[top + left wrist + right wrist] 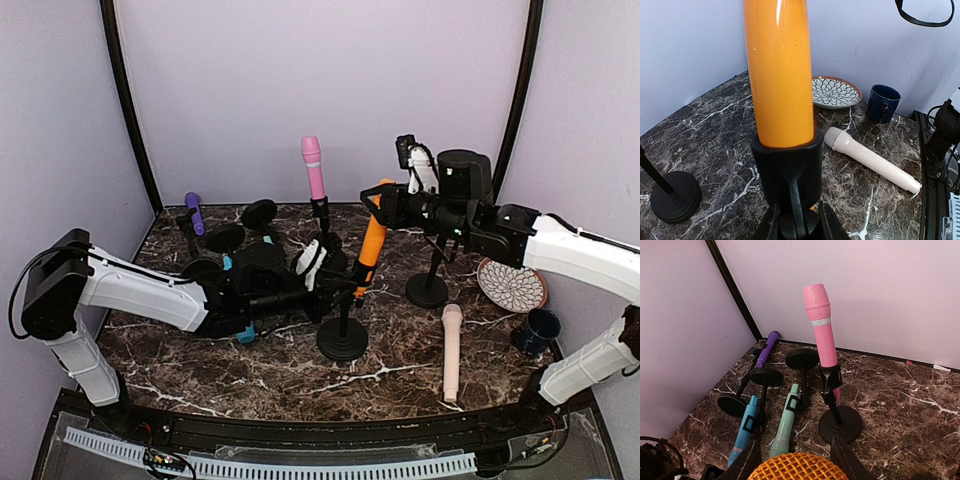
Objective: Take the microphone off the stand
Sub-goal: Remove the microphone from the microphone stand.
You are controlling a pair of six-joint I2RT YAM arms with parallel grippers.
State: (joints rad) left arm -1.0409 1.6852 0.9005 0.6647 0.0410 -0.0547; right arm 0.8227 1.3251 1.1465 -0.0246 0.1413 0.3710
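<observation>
Right hand (792, 460) is closed about halfway on the mesh head of the orange mic (780, 70), one finger each side. Left hand (797, 222) is pinched nearly shut on the stem of the stand (342, 340), just under the clip (790, 167). Mic sits tilted in that clip, leaning up toward the right arm; stand rests on the desk (705, 135). Step in hand, imo: draw mic out of clip. Pull along the mic's own axis, not sideways, w/ left hand bracing the stem so the stand doesn't lift or tip. Go slow, since a mesh-head grip may slip. Beige mic (867, 160) lies nearby on the desk; keep clear.
</observation>
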